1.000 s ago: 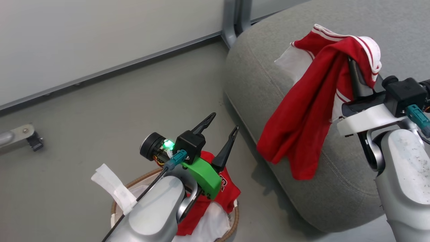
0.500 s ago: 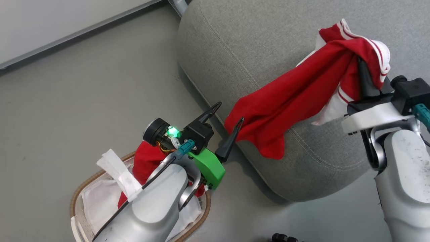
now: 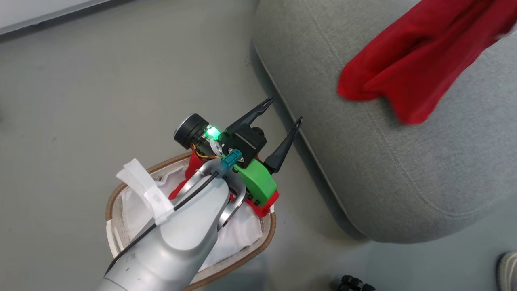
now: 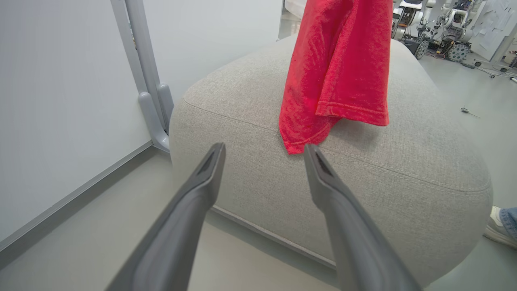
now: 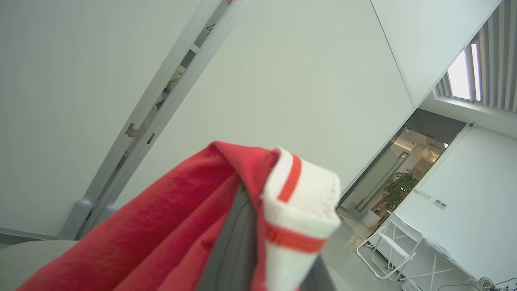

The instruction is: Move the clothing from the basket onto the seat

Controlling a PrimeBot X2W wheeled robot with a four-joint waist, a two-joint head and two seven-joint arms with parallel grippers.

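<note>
Red clothing (image 3: 265, 204) sits in the basket (image 3: 243, 260), mostly under the left arm (image 3: 181, 246).

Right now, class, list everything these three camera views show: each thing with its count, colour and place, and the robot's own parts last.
seat: one, grey, on the floor
basket: one, white with brown rim, on the floor beside the seat
liner: one, white, inside the basket
loose clothing: red, count hidden under the arm, inside the basket
held garment: one, red with white striped trim, hanging over the seat
shoe: one, pale, a person's, on the floor past the seat
folding chair: one, white, by the far doorway
left gripper: one, dark, open, raised between basket and seat
right gripper: one, dark, shut on the held garment
</note>
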